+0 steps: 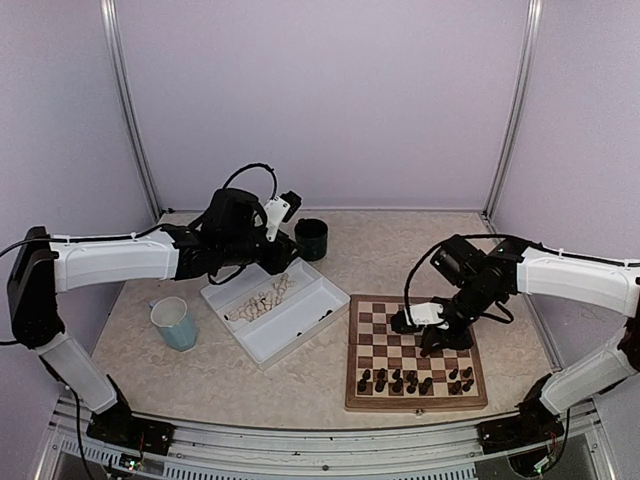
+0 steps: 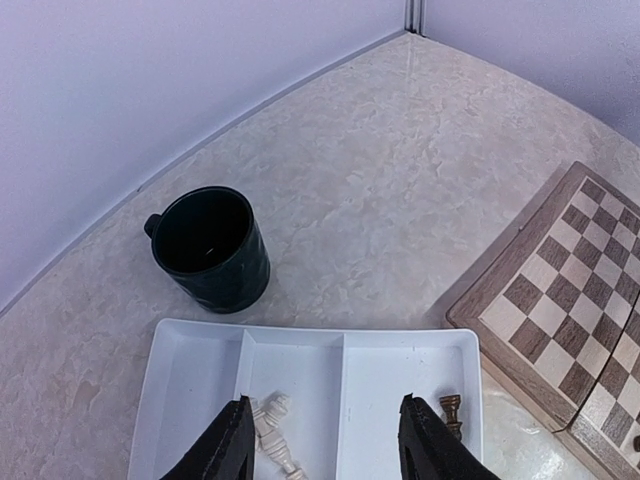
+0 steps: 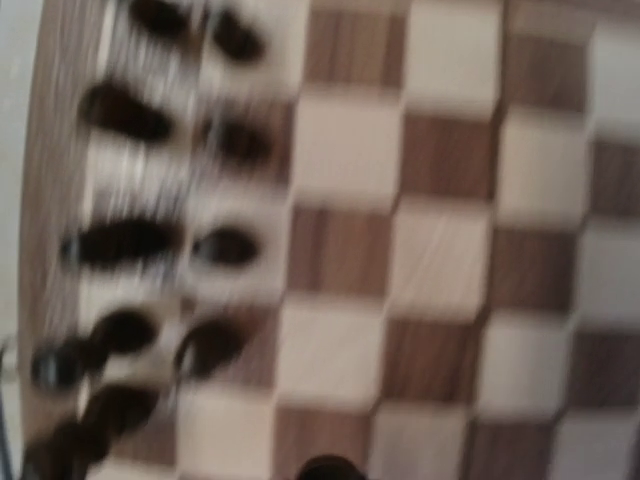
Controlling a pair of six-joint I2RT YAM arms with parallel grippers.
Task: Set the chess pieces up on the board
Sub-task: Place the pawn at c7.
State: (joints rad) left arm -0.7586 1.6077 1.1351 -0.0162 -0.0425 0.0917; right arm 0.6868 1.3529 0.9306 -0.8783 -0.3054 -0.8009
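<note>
Chess pieces [image 1: 415, 381], dark set: standing in the two near rows of the board [image 1: 380, 325]. There look to be gaps toward the right, but they're too small to count.

Right gripper [image 1: 432, 348]: jaws closed, low over the board's middle, just behind those rows. Right wrist view is smeared. A dark blob sits at its bottom edge, and I can't tell if that's a pinched piece or a fingertip. The dark rows run down that view's left side, close by.

Left gripper [image 2: 330, 440]: jaws apart, nothing between them, hanging over the white tray [image 2: 200, 380]. Pale pieces [image 2: 275, 430] lie on their sides in one compartment. One dark piece [image 2: 451, 410] lies across the divider, just beside the right finger. Dark mug [image 2: 210, 248] sits just behind the tray. Pale blue cup [image 1: 174, 323] is on the table [image 1: 380, 250] to the tray's left.

Risks, my read:
- Right arm is close to the filled rows. Any sideways travel lower than this could clip a standing piece and topple its neighbours.
- If it does hold a piece, letting go off-centre or tilted tips it, since the bases are small.
- The left jaws straddle the divider, so a straight descent lands a finger on the wall.
- The pale pieces lie tangled. A pinch could catch two, or slip on a rounded body.
- No pale pieces on the board yet, so much of the job looks undone.
</note>
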